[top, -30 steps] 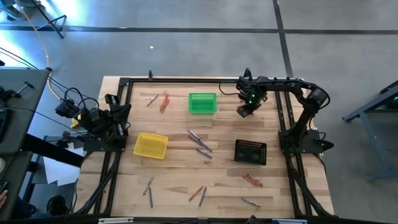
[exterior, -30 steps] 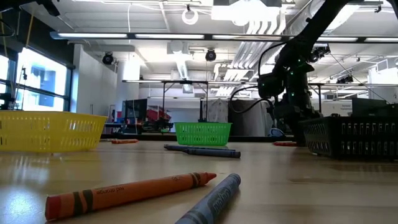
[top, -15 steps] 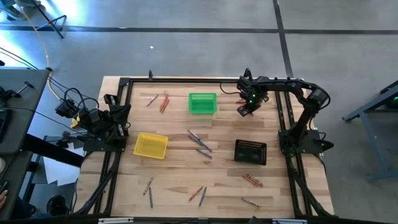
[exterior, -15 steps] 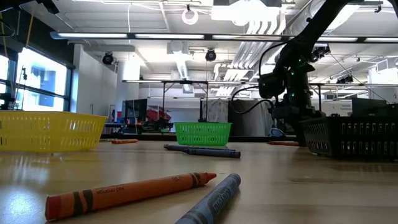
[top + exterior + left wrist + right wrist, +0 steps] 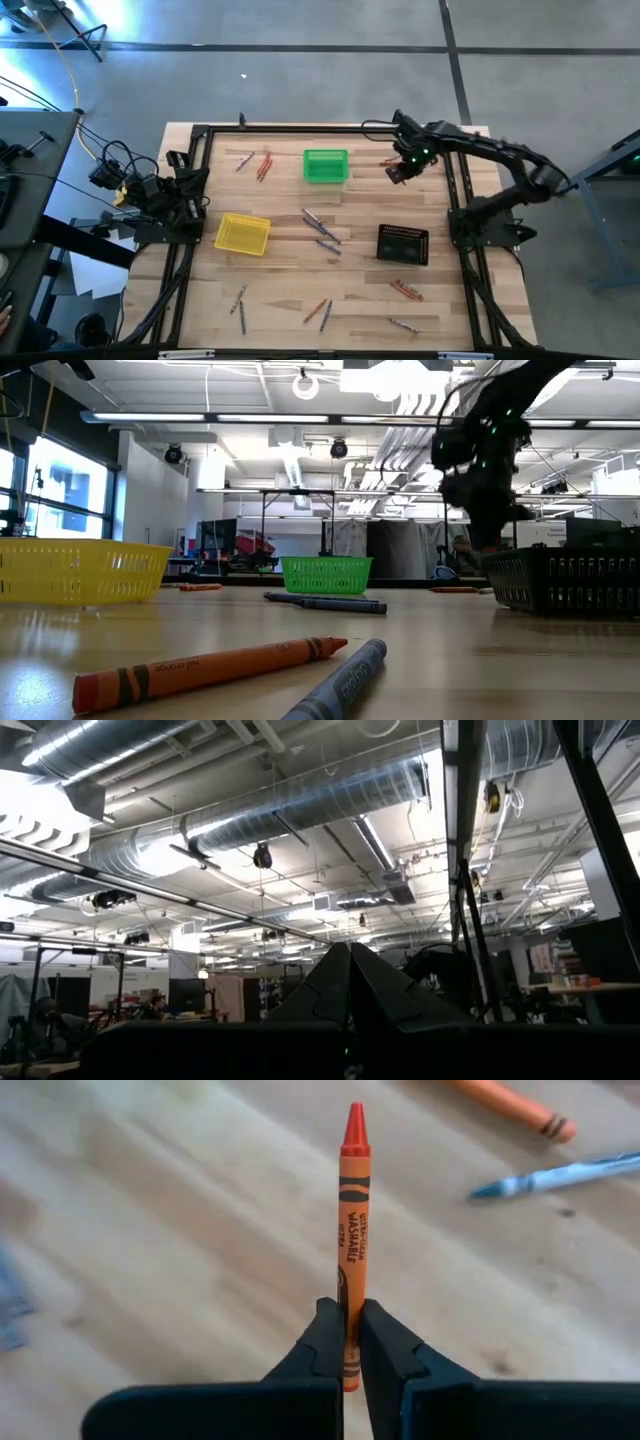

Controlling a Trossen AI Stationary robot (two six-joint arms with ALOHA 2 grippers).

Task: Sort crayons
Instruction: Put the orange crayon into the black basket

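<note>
Right arm has swung outward and lifted since a second ago; the right end effector [image 5: 397, 172] now hangs above the far right part of the counter [image 5: 280, 280], right of the green basket [image 5: 325, 166], where before it was low at the surface. Its fingers have gone from spread to pressed on an orange crayon [image 5: 352, 1230], pinched near the blunt end, tip pointing away from the wrist. So the pick looks done and a drop into a basket should be next; which one I can't tell. Left end effector [image 5: 349, 1010] is parked at the left edge, pressed together, holding nothing. On the wood counter: yellow basket [image 5: 243, 234] at left, black basket [image 5: 403, 244] at right, loose crayons [image 5: 322, 230] in the middle plus small groups at the far left and along the near edge. Room behind: open workshop, exposed ducts, strip lights, grey floor.
</note>
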